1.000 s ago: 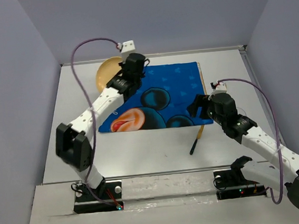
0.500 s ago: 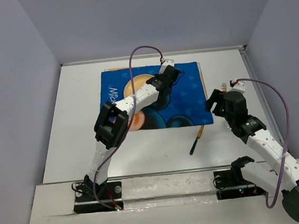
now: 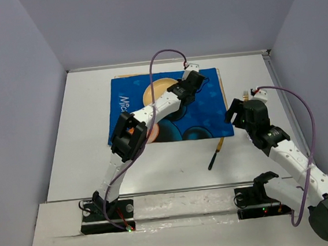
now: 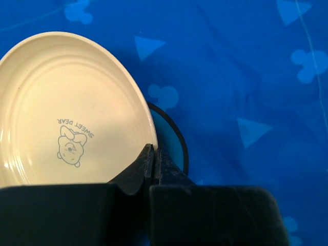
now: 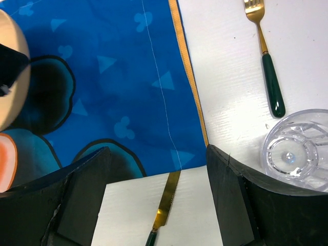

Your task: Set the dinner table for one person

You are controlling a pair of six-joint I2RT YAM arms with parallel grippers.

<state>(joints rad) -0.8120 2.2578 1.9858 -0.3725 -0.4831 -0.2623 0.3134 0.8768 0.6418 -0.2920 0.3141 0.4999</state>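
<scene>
- Pinching the plate [image 4: 72, 113] at its rim, the left tool [image 4: 154, 154] has both fingers pressed together on the edge. The plate is on the far-middle part of the mat [image 4: 246, 77]; I cannot tell whether it is fully set down.
- Table [image 3: 90, 136] carries everything, with the mat at its far middle.
- Right tool [image 5: 158, 154] is spread wide and empty, hanging over the mat's near-right corner.
- Key relation: the knife [image 5: 165, 205] lies on the table just nearward of the right tool. Its long axis runs near to far with a slight tilt, blade tip at the mat's near edge, handle toward the arm bases. The spread fingers stand either side of that axis.
- Fork [image 5: 266, 61] and glass [image 5: 297, 151] sit right of the mat, the fork parallel to its edge with tines far.
- Judgement: the right arm is the nearer one for the cutlery, and the left is occupied. Reaching the knife handle calls for a draw back toward the bases.
</scene>
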